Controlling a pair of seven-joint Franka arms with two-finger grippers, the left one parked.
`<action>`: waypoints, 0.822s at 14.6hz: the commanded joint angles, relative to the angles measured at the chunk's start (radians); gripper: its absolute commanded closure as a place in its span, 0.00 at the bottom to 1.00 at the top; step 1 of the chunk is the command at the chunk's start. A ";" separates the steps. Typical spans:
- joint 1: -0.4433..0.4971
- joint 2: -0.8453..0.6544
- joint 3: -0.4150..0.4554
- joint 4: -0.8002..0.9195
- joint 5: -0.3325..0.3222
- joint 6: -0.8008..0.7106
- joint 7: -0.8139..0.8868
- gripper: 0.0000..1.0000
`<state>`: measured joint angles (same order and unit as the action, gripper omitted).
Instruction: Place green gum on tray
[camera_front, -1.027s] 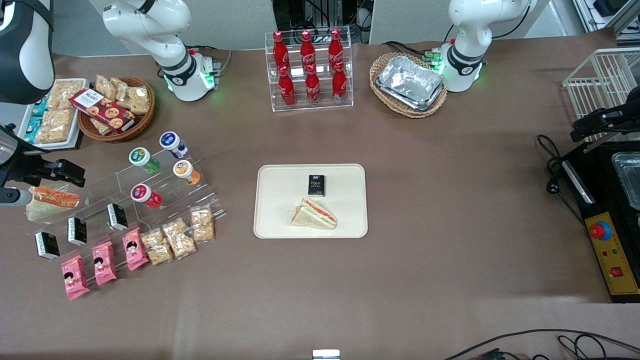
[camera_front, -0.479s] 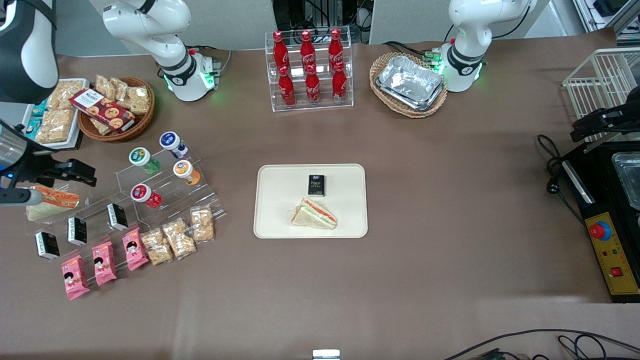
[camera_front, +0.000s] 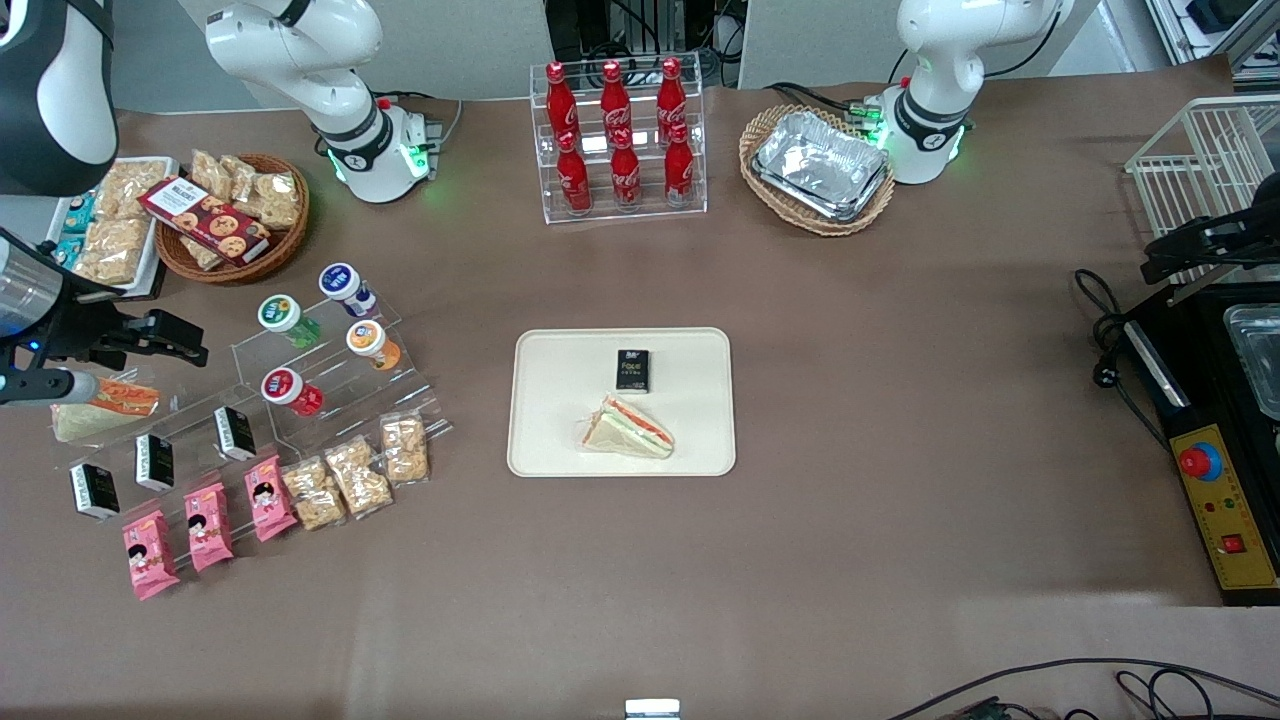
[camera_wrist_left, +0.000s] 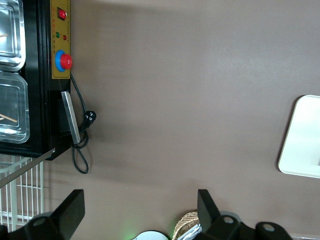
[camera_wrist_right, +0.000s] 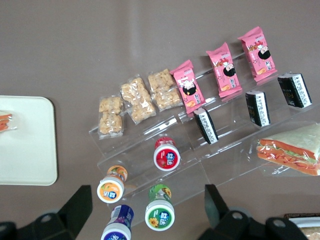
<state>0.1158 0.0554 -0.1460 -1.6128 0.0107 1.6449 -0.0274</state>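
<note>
The green gum (camera_front: 281, 315) is a small green bottle with a white-rimmed green cap, standing on a clear acrylic stepped stand (camera_front: 330, 375) beside the blue-, orange- and red-capped bottles. It also shows in the right wrist view (camera_wrist_right: 160, 212). My right gripper (camera_front: 172, 340) hovers open and empty above the table at the working arm's end, beside the stand and apart from the gum. In the wrist view the gripper (camera_wrist_right: 148, 210) has its fingers spread wide on either side of the gum, well above it. The cream tray (camera_front: 560, 440) lies at the table's middle and holds a sandwich (camera_front: 628, 428) and a black box (camera_front: 632, 370).
A blue-capped bottle (camera_front: 343, 283), orange-capped bottle (camera_front: 369, 340) and red-capped bottle (camera_front: 287, 388) stand close round the gum. Black packs, pink packs and snack bags lie on the stand's lower steps. A wrapped sandwich (camera_front: 105, 405) lies under the gripper. A wicker snack basket (camera_front: 232, 215) stands nearby.
My right gripper has moved sideways toward the stand and the green gum, still open and empty. Nothing on the table has moved.
</note>
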 joint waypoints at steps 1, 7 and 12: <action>-0.005 -0.122 -0.010 -0.143 0.019 0.109 -0.031 0.00; 0.002 -0.373 -0.006 -0.444 -0.006 0.161 -0.088 0.00; 0.002 -0.414 0.028 -0.458 -0.014 0.059 -0.046 0.00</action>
<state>0.1143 -0.3289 -0.1194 -2.0423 0.0117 1.7383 -0.0975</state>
